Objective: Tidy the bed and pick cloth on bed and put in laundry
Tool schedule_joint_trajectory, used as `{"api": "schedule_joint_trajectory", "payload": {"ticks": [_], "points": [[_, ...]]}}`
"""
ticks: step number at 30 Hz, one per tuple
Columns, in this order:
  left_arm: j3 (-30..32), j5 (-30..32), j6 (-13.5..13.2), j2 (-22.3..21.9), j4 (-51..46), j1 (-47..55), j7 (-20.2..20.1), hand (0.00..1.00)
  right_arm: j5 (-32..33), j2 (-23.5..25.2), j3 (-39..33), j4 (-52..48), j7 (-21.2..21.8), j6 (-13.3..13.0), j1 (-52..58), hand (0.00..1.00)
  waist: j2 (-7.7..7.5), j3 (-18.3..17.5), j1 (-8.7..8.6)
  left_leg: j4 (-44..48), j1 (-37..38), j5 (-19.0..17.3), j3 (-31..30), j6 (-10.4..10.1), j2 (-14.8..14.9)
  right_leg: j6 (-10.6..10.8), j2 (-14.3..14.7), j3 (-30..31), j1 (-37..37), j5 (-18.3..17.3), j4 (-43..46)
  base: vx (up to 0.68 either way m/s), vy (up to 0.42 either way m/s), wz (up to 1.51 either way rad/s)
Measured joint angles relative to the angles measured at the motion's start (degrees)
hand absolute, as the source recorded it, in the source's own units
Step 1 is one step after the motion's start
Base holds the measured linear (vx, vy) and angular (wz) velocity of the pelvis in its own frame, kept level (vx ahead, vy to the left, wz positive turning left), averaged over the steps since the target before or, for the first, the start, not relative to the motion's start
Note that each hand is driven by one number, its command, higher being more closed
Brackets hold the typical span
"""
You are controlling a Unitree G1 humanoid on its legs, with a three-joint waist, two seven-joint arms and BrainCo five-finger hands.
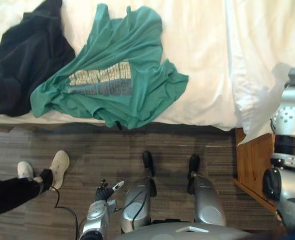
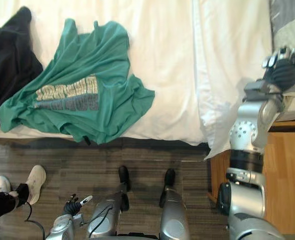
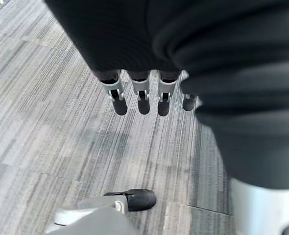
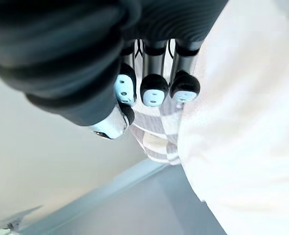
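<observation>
The green T-shirt (image 1: pixel 117 45) lies crumpled on the white bed (image 1: pixel 202 60), at its near edge and left of the middle. Its long axis runs from the far side of the bed to the near edge, leaning slightly left. The narrower end points away from the robot, and the wide, bunched end reaches the near edge, where one fold hangs just over it. The printed chest panel faces up. I cannot tell which end is the collar.

A black garment (image 1: pixel 22 70) lies heaped just beside the shirt toward the bed's left edge, touching the shirt's left side. It also stretches from far to near.

The right hand (image 2: pixel 283 65) hangs raised over the bed's right edge, beside a grey checked cloth (image 2: pixel 287 20) and above a white cover (image 2: pixel 222 75) that drapes over the near edge. Its fingertips (image 4: pixel 154 90) are curled in toward the palm with the thumb beside them, and they clasp nothing.

The left hand (image 1: pixel 105 192) hangs low over the striped floor (image 1: pixel 187 145), its fingers (image 3: pixel 143 100) straight and relaxed, holding nothing.

A wooden nightstand (image 2: pixel 287 160) stands at the bed's right corner. A person's pale shoes (image 1: pixel 60 167) rest on the floor to the left.
</observation>
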Motion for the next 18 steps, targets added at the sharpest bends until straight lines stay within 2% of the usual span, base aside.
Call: {"api": "schedule_joint_trajectory", "payload": {"ticks": [4, 9, 14, 16, 18], "points": [[-4.5, -2.4, -0.4, 0.0, -3.6, -3.2, 0.8, 0.0, 0.0, -3.3, 1.5, 0.5, -0.8, -0.1, -3.1, 1.0, 1.05, 1.2, 1.06, -0.1, -4.8, 2.0, -1.3, 0.2, -0.6, -0.3, -1.4, -0.4, -6.3, -1.4, 4.8, -0.08, -0.016, 0.2], [-6.6, -4.5, -1.6, 0.0, -9.9, -5.9, 1.1, 0.0, 0.0, -3.4, 1.4, -2.0, -2.0, -0.2, -3.8, 1.0, 1.28, 1.7, 1.37, 1.9, -10.4, 2.8, -1.6, 0.3, -1.0, -0.6, -3.1, -1.3, -12.3, -2.3, 9.1, -0.05, -0.004, 0.18], [-6.6, -4.5, -2.2, -0.2, -14.7, -8.2, 1.3, 0.0, 0.0, -2.5, 1.3, -7.4, -3.2, -1.0, -3.7, 1.0, 1.36, 3.7, 1.23, 9.9, -17.2, -0.2, -0.6, 0.8, 0.0, -1.0, -3.6, -0.7, -17.2, -2.6, 12.4, -0.05, -0.025, -0.03], [-6.6, -4.5, -2.2, -0.4, -14.8, -8.6, 1.3, 0.0, 0.0, -0.8, 0.9, -7.8, -3.4, -1.1, -2.8, 1.0, 1.32, 3.8, 1.22, 12.6, -19.1, -1.5, 0.7, 1.1, 0.6, -1.0, -3.5, 0.3, -18.9, -2.6, 13.3, -0.04, -0.016, -0.19], [-6.5, -4.5, -2.2, -0.8, -15.0, -9.2, 1.5, 0.0, 0.0, 3.0, -0.6, -9.0, -3.3, -1.5, 1.2, 1.0, 1.31, 3.8, 1.25, 16.0, -21.2, -3.3, 2.2, 1.5, 1.6, -1.0, -3.2, 1.3, -20.4, -2.6, 14.0, -0.01, -0.012, -0.21]]}}
